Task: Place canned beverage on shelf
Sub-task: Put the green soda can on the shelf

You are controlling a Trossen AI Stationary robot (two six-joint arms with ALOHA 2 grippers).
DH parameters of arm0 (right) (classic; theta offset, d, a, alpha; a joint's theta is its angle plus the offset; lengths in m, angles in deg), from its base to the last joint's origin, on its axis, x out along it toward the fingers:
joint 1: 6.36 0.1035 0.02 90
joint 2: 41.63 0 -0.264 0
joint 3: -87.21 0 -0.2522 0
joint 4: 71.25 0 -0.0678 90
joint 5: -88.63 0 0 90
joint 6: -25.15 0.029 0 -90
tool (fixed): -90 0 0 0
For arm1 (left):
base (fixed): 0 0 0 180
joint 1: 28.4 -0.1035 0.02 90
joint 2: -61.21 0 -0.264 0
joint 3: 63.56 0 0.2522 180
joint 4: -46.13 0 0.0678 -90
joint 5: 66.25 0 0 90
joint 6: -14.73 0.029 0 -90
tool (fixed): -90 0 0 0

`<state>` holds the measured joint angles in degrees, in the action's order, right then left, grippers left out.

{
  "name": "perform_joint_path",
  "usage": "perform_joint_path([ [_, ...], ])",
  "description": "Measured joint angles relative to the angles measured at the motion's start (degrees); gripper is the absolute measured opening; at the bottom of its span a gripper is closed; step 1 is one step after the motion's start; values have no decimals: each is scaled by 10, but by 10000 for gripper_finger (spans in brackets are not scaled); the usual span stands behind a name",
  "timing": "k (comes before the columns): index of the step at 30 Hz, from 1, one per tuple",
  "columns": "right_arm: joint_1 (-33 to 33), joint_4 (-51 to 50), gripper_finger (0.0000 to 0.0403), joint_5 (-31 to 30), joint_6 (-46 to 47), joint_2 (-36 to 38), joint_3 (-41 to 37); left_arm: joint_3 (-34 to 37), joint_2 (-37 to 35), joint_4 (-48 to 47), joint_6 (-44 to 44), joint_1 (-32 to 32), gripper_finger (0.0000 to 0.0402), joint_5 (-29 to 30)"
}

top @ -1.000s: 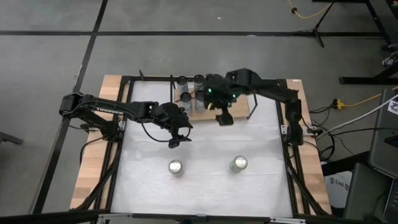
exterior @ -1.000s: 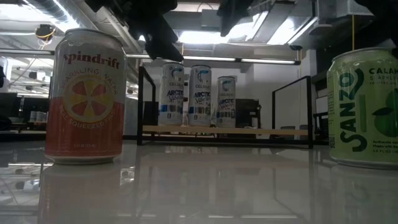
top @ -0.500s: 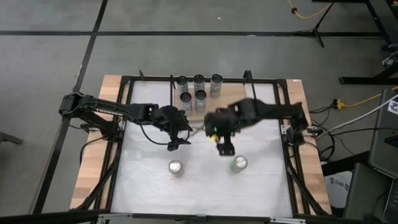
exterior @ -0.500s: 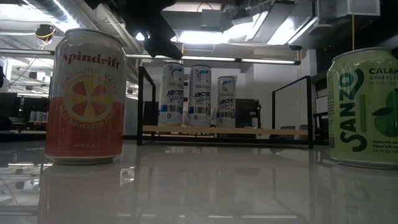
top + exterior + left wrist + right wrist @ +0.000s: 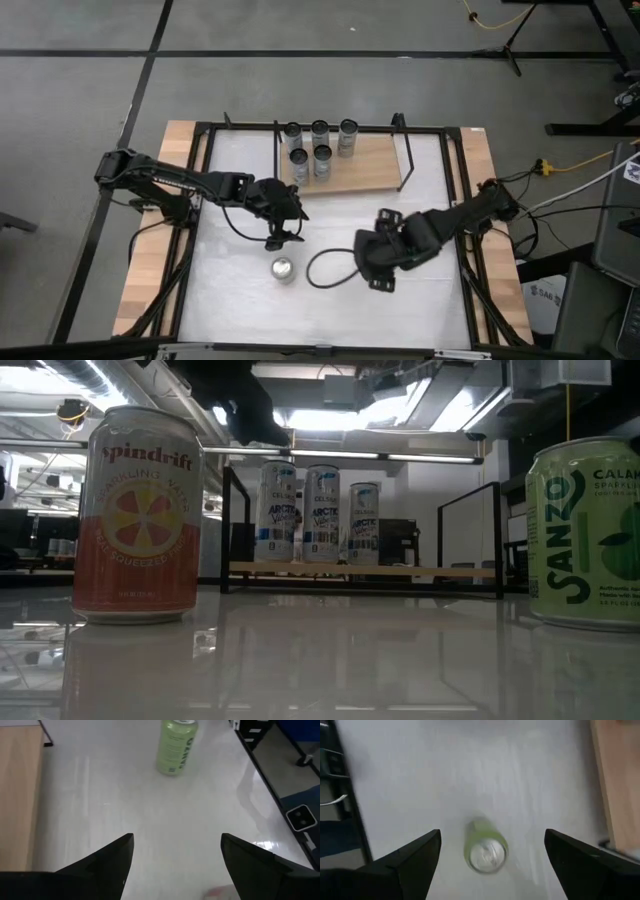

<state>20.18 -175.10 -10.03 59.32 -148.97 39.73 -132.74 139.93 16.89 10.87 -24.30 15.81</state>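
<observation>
A: Since five tall silver-and-blue cans already stand on the low light-wood shelf with black wire ends, how much is left?

B: Two, I'd judge. The orange-and-white Spindrift can and the pale green Sanzo can both stand on the white tabletop, well apart from the shelf.

A: Is either one held?

B: No. The right gripper hangs directly above the green can, jaws spread wide, nothing between them. The left gripper hovers near the orange can, fingers parted and empty.

A: What changed over the last second?

B: The right arm swung from the shelf down across the tabletop to cover the green can. The left gripper crept slightly toward the orange can. Neither can moved.
</observation>
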Motion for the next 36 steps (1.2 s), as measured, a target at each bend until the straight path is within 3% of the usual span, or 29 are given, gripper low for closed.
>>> perform_joint_path([
  [7,31,5,344,10,138,72,-156,0,0,0,0,28,292,0],
  [16,47,171,344,48,142,145,-326,0,0,0,0,60,292,0],
  [36,46,281,344,32,73,151,-471,0,0,1,0,72,292,30],
])
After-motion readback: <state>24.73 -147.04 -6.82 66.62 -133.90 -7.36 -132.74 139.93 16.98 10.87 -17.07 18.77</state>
